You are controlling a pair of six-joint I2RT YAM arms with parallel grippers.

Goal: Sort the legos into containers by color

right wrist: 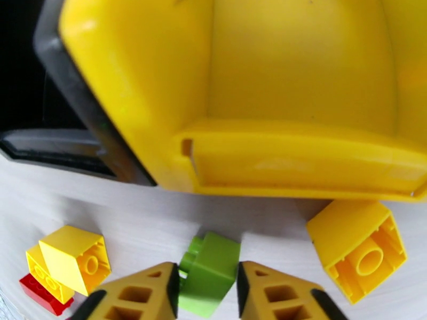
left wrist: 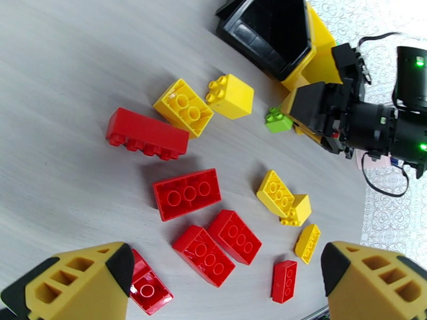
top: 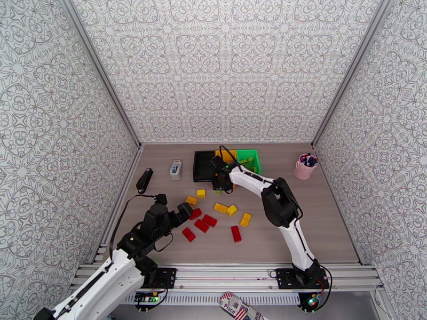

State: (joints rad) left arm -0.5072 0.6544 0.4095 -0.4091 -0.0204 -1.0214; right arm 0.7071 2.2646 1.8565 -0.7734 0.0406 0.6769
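My right gripper (right wrist: 207, 281) is shut on a lime green lego (right wrist: 211, 260) that rests on the table just in front of the yellow container (right wrist: 299, 102). The black container (top: 204, 165) stands to the yellow one's left and the green container (top: 248, 160) to its right. My left gripper (left wrist: 227, 289) is open and hovers over several red legos (left wrist: 187, 193). Yellow legos (left wrist: 184, 106) lie scattered beyond them. In the top view, the left gripper (top: 184, 211) is at the left end of the lego spread and the right gripper (top: 218, 183) is by the bins.
A pink cup of pens (top: 305, 166) stands at the far right. A white-and-blue box (top: 175, 169) and a black object (top: 144, 178) lie left of the bins. A loose yellow lego (right wrist: 357, 246) sits close to the right gripper's right finger.
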